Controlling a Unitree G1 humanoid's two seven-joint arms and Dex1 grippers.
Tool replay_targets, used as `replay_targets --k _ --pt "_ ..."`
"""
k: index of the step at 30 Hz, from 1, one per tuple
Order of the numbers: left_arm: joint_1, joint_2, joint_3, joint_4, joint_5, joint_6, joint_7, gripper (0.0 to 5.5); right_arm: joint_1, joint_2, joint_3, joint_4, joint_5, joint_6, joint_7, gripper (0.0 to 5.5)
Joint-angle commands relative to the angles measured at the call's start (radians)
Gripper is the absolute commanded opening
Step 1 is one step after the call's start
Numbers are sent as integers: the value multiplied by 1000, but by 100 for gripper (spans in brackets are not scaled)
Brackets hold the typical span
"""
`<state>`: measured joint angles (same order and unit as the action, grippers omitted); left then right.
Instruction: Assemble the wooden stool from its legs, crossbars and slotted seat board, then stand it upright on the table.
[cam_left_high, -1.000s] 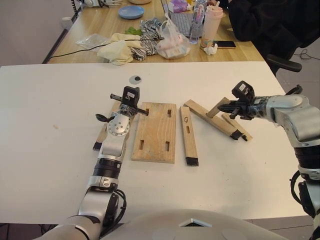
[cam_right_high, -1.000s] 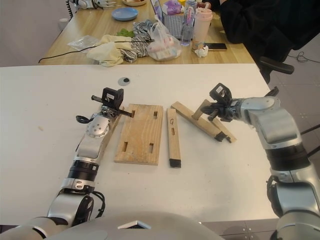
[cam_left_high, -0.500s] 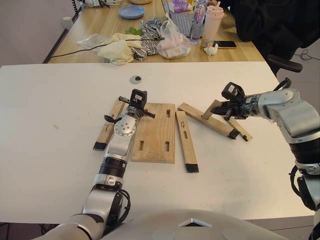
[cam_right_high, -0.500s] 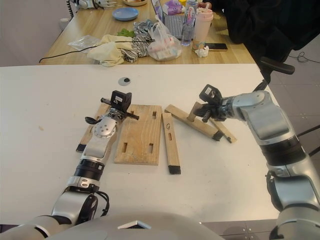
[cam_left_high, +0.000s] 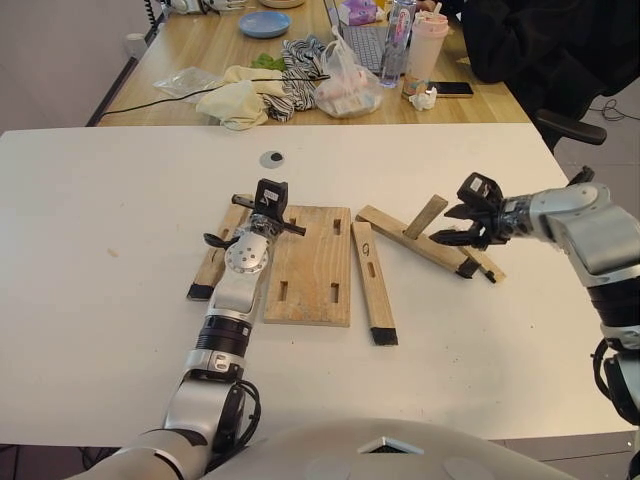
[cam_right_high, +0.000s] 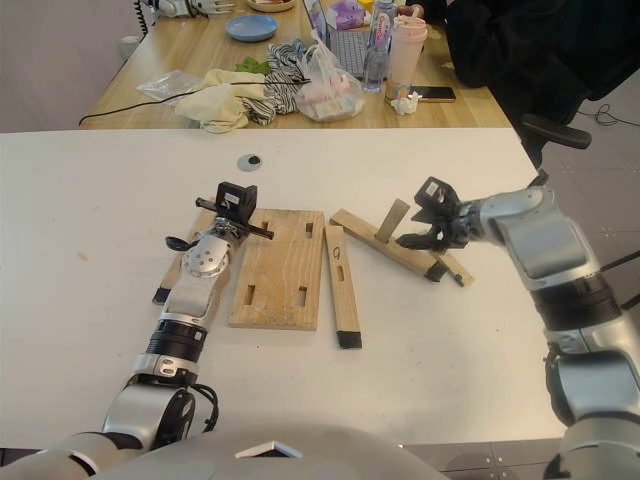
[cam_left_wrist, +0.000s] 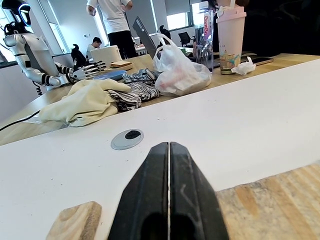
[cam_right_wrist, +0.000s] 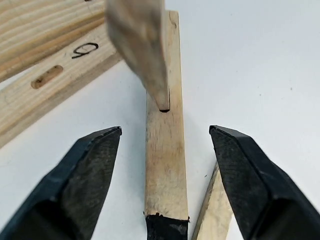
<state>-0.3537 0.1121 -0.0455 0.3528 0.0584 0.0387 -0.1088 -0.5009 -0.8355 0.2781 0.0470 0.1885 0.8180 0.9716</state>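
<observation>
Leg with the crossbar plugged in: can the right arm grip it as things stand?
Probably yes. The right tool is open and straddles the leg near its dark-tipped end, and nothing sits between tool and wood.

Seat board (cam_left_high: 308, 262) flat, crossbar (cam_left_high: 425, 217) seemingly in leg (cam_left_high: 400, 229)

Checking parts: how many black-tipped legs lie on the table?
3 legs: one left of the seat board, one right of it, one holding the tilted crossbar.

seat board (cam_left_high: 308, 265): pale bare wood, grainy
leg (cam_right_wrist: 162, 150): same wood, black-coated end
worktop (cam_left_high: 100, 200): white, smooth, matt
right claw fingers (cam_right_wrist: 85, 175): matt black
</observation>
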Motion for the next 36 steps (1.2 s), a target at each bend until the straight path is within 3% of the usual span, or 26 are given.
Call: replay_targets --k 1,7,15,24,29,34,36 --pt "-7 11 3 2 -3 3 -14 0 43 40 23 78 -31 -66 -14 324" --pt "-25 21 4 6 -1 7 -36 0 71 127 30 239 -64 -155 -39 324" --pt "-14 -5 52 -14 -92 4 -85 0 144 129 12 228 -64 -168 -33 201" --pt "112 -85 195 -382 -744 298 -403 134 79 213 -207 138 102 -127 -78 201" --pt "124 -85 271 -482 -1039 450 -449 221 -87 236 -314 -38 366 91 6 201" --pt "89 -91 297 -497 -1173 505 -436 300 -155 237 -399 -192 642 345 29 201" --pt "86 -101 287 -535 -1221 523 -443 302 -171 249 -408 -204 698 402 11 201"
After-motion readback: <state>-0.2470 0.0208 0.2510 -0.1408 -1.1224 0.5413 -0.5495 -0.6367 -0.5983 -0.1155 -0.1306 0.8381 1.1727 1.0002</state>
